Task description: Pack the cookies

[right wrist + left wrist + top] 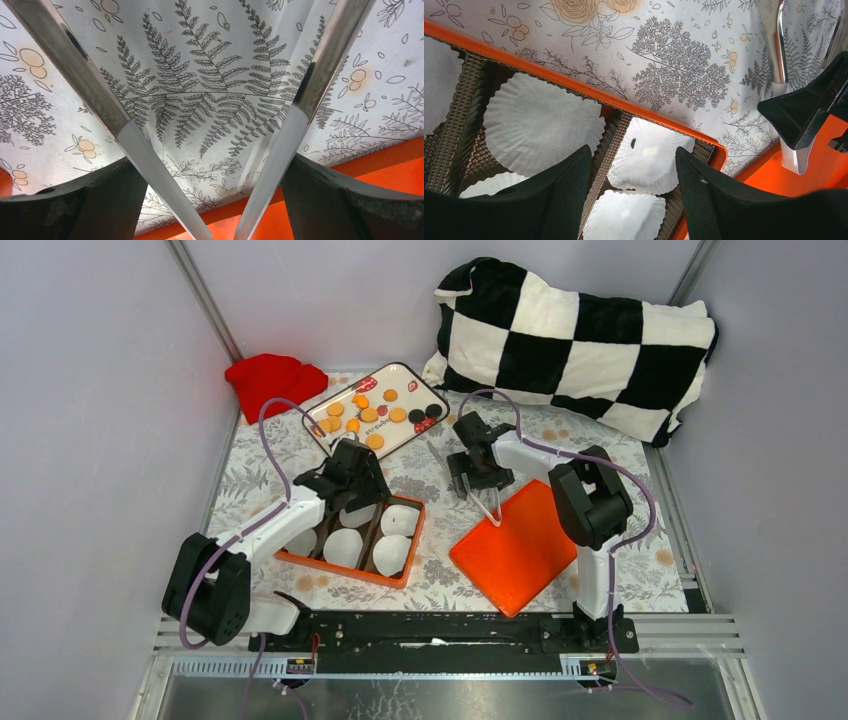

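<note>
Both pincers gape empty: left pincer (352,472) hides part of the orange box (400,572); cookies (369,414) lie upper centre, right pincer (480,502) nearby.

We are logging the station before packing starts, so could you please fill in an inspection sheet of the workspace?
Surface: table under a floral cloth.
Job's things: cookies, orange and black, lie on a printed tray at the far side; orange box with dividers holds white paper liners, no cookies seen inside; orange lid lies flat beside it.
Clutter: red cloth, checkered blanket.
Grippers: left gripper above the box, jaws open, empty; right gripper is around metal tongs, jaws wide, tips near the lid.
Cables: purple cable loops along each arm.
Surroundings: plain grey walls.
</note>
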`<state>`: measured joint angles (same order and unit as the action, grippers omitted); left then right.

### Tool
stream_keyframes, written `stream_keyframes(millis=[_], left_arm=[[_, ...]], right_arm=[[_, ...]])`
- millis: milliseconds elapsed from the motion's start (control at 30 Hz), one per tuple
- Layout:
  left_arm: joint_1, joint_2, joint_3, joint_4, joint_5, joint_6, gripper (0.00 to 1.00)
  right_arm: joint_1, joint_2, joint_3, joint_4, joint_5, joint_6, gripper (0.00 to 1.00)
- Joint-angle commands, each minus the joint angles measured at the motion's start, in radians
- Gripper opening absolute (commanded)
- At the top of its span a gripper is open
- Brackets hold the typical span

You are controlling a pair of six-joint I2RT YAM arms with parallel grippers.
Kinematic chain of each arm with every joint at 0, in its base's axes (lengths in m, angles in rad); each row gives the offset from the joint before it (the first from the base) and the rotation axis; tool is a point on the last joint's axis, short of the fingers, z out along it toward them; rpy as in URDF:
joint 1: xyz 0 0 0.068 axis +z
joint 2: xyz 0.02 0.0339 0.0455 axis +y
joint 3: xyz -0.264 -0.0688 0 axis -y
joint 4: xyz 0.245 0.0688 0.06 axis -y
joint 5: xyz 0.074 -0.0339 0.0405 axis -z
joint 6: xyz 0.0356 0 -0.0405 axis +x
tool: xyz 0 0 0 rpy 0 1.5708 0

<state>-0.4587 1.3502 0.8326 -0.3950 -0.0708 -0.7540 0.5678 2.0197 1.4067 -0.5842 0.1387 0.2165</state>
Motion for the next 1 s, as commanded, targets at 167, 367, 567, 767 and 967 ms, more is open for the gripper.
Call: stream_keyframes(millis=[167, 367, 567, 767, 967], left_arm=[[-0.006, 0.013, 0.026, 0.022, -0.003, 0.005, 0.68], [-0.007, -0.007, 0.061, -0.008, -0.024, 0.013, 0.68], [-0.006, 0.062, 0.21, -0.053, -0.035, 0.018, 0.69], [0.013, 0.269, 0.514, -0.102, -0.04, 0.048, 0.7], [0.035, 0.453, 0.731, -0.148, 0.065, 0.03, 0.69]], right_arm=[[0.005, -0.052, -0.026, -0.037, -0.005, -0.029, 0.76], [0.005, -0.187, 0.016, -0.073, -0.008, -0.035, 0.42], [0.011, -0.324, 0.013, -0.091, -0.027, -0.032, 0.41], [0.01, -0.395, 0.01, -0.136, -0.021, -0.029, 0.46], [0.011, -0.398, -0.035, -0.186, -0.018, -0.03, 0.48]])
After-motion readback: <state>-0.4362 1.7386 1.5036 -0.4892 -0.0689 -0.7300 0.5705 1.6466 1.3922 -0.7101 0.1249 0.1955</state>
